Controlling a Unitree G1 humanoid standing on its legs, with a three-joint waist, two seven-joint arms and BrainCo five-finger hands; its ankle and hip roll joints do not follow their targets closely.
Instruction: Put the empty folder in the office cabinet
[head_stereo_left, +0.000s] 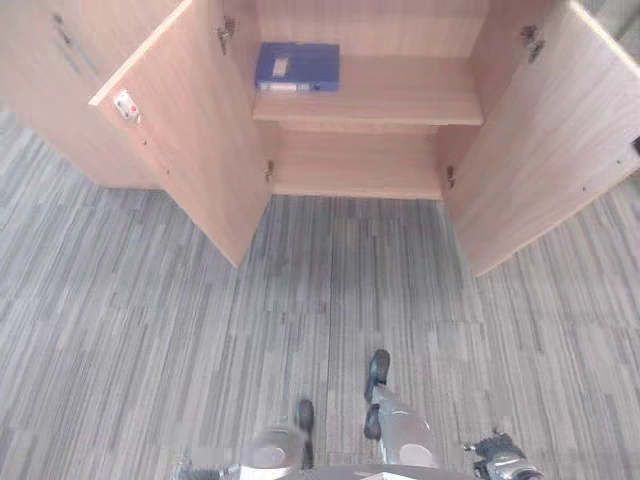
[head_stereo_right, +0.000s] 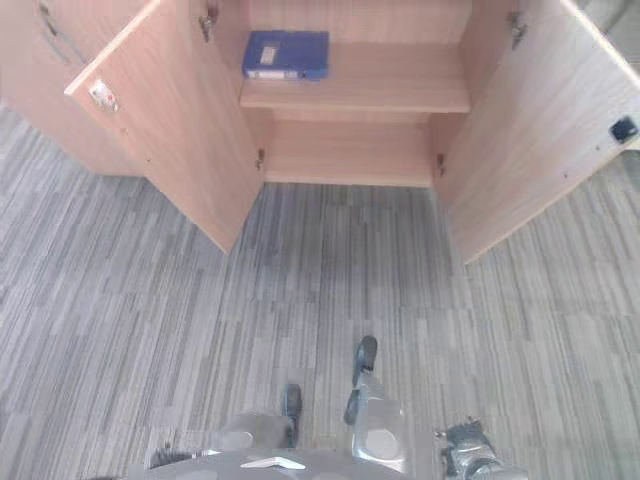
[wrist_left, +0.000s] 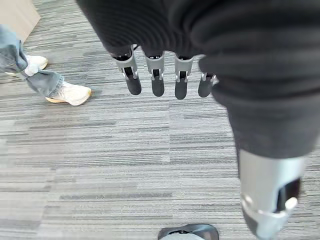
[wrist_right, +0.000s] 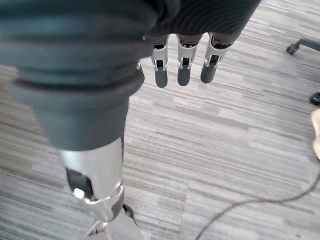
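Wood-grain cabinet; seemingly plastic folder.

You have the cabinet's upper shelf carrying a blue folder flat at its left end. The bottom shelf sits just above the grey striped carpet floor.

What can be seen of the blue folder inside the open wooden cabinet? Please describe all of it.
The blue folder is a flat, rectangular binder of stiff material with a smooth cover. It lies flat on the upper wooden shelf of the light wooden cabinet, at the shelf's left end, close to the left inner wall. A small pale label sits on its top face, and a pale strip shows along the edge facing outward. It looks closed. Only the shelf touches it; both cabinet doors stand open.
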